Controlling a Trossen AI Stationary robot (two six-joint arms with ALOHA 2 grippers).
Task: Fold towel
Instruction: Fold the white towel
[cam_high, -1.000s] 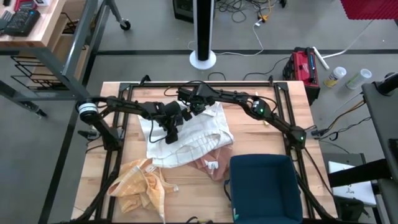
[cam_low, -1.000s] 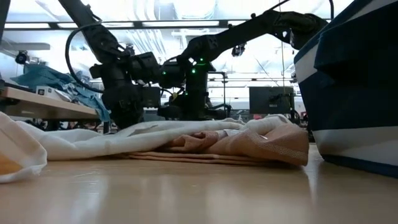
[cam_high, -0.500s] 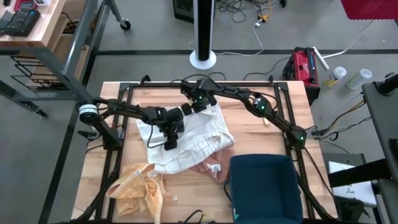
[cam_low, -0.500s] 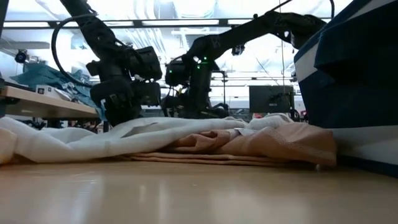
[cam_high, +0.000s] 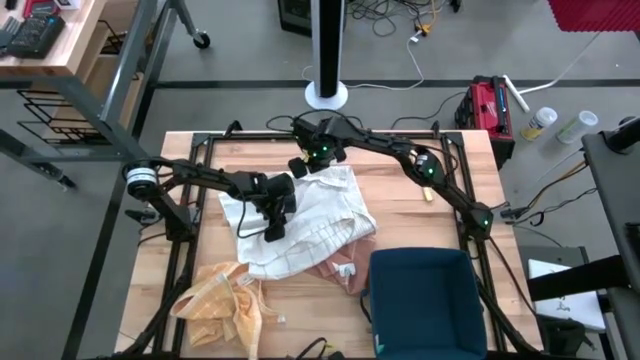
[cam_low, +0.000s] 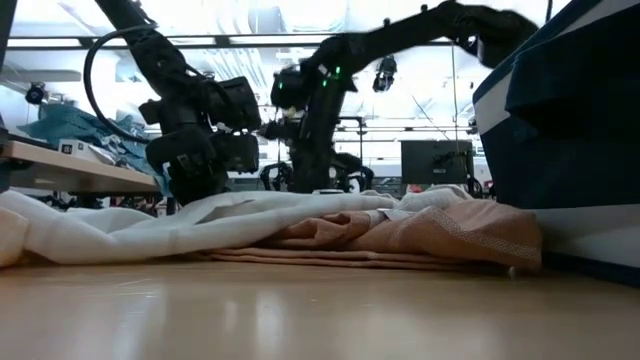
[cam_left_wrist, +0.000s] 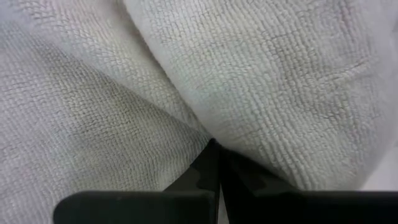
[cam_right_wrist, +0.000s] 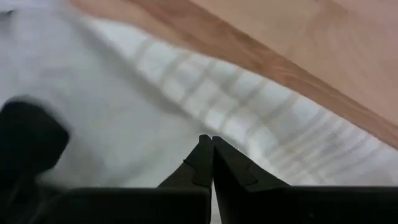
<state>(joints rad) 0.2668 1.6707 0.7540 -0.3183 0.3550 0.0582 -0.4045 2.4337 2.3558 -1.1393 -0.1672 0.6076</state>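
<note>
A white towel (cam_high: 305, 215) lies rumpled on the middle of the wooden table (cam_high: 430, 215), its near part resting on a peach towel (cam_high: 335, 262). My left gripper (cam_high: 272, 226) is shut and points steeply down into the white towel's left half. In the left wrist view its tips (cam_left_wrist: 214, 146) end in a crease between two folds. My right gripper (cam_high: 297, 167) is shut with nothing in it. It hangs above the towel's striped far edge (cam_right_wrist: 267, 112), clear of the cloth. My left gripper bears down with its shut fingers (cam_left_wrist: 202, 168) on a crease of the white towel (cam_left_wrist: 186, 118), left of the towel's middle. It comes from above, slanting toward the near edge. Whether any cloth is caught between the tips I cannot tell. The towel lies on the table.
A dark blue bin (cam_high: 425, 300) stands at the near right, touching the peach towel. A yellow towel (cam_high: 225, 300) lies bunched at the near left. Bare wood shows to the right of the towels and along the far edge.
My right gripper has risen off the white towel's far edge and drawn a little toward the table's far edge, staying shut. The towel stays lying on the table.
</note>
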